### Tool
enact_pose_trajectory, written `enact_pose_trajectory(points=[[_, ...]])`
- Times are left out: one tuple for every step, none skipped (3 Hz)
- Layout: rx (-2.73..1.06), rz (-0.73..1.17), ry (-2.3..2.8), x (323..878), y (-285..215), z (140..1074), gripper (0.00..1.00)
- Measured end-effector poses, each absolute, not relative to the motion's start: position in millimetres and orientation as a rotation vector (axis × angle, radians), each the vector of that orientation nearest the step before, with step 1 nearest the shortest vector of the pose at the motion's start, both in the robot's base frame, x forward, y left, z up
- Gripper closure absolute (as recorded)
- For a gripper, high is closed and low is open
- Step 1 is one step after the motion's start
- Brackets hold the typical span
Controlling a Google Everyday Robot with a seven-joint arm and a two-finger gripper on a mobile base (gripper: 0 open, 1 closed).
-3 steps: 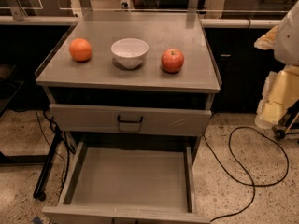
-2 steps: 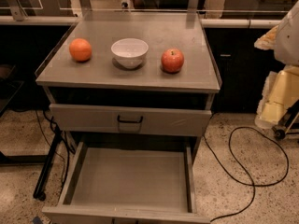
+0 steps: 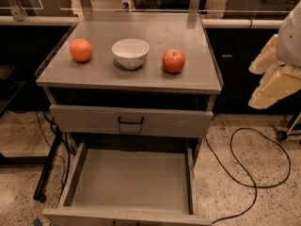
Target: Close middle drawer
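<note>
The middle drawer [image 3: 129, 180] is pulled far out of the grey cabinet, and its long shallow tray is empty. Its flat front [image 3: 122, 217] lies at the bottom edge of the view, and its handle does not show. Above it the taller grey drawer front [image 3: 162, 122] with a black handle sits shut. My gripper [image 3: 273, 86] shows as cream and white parts at the far right edge. It hangs beside the cabinet, well apart from the open drawer and above its level.
On the cabinet top [image 3: 193, 79] sit an orange [image 3: 81, 50], a white bowl [image 3: 130, 53] and a red apple [image 3: 173, 60]. A black cable [image 3: 254, 182] loops on the floor to the right. A black stand leg [image 3: 47, 173] leans at the left. Dark counters stand behind.
</note>
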State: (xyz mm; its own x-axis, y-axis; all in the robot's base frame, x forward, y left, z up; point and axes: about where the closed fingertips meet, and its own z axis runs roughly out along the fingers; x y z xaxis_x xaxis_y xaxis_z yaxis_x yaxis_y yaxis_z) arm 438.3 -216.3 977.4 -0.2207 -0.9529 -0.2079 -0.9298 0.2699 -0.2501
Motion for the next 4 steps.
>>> enact_pose_trajectory(points=[[-1.722,-0.102,2.229,438.3,-216.3,977.4,0.7],[-1.722,-0.102,2.229,438.3,-216.3,977.4,0.92],[-1.725,-0.125,2.219,440.6,-216.6,980.7,1.0],[-1.721,-0.114,2.246,435.2,-216.3,965.5,1.0]])
